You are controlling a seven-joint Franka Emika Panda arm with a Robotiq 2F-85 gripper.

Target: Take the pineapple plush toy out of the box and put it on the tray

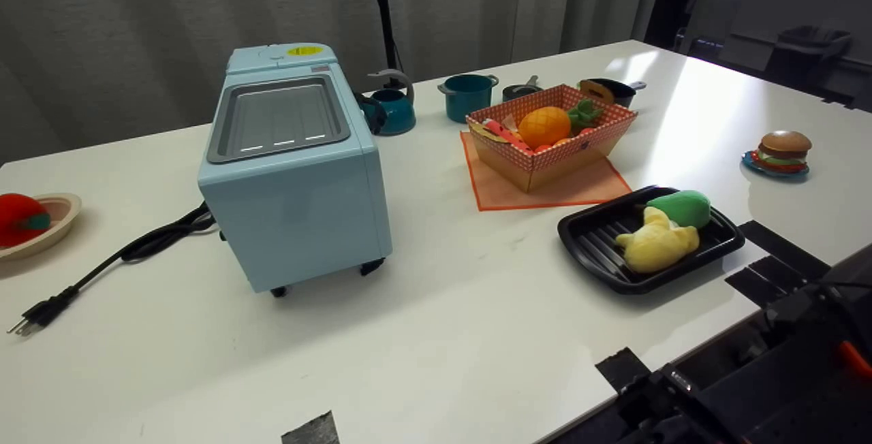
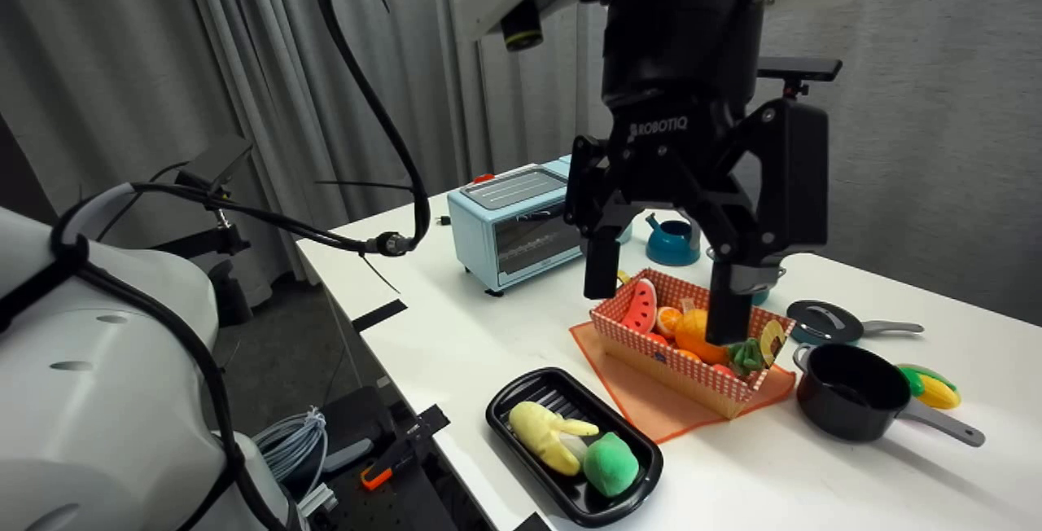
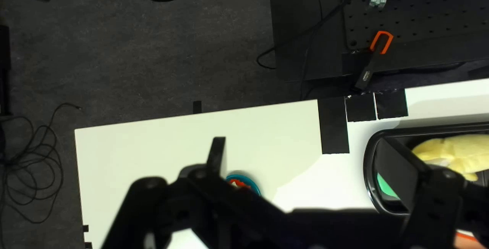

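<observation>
The pineapple plush toy [image 1: 545, 126], orange with a green tuft, lies in the box [image 1: 575, 160] among other toy fruit. In an exterior view the toy [image 2: 690, 334] is partly hidden behind a finger, and the box [image 2: 663, 375] stands on an orange cloth. The black tray [image 1: 589, 253] holds a yellow plush and a green plush; it also shows in an exterior view [image 2: 643, 502] and in the wrist view [image 3: 368, 165]. My gripper [image 2: 663, 295] is open and empty, held in the air. In the wrist view the gripper [image 3: 307, 161] has widely spread fingers; the pineapple is out of view.
A light-blue toaster oven [image 1: 300, 212] stands beside the box. A black pot [image 2: 855, 392], a lidded pan [image 2: 826, 323] and a teal kettle [image 2: 672, 242] surround it. A toy burger [image 1: 780, 151] sits on a small plate. Table edge [image 3: 191, 115] shows in the wrist view.
</observation>
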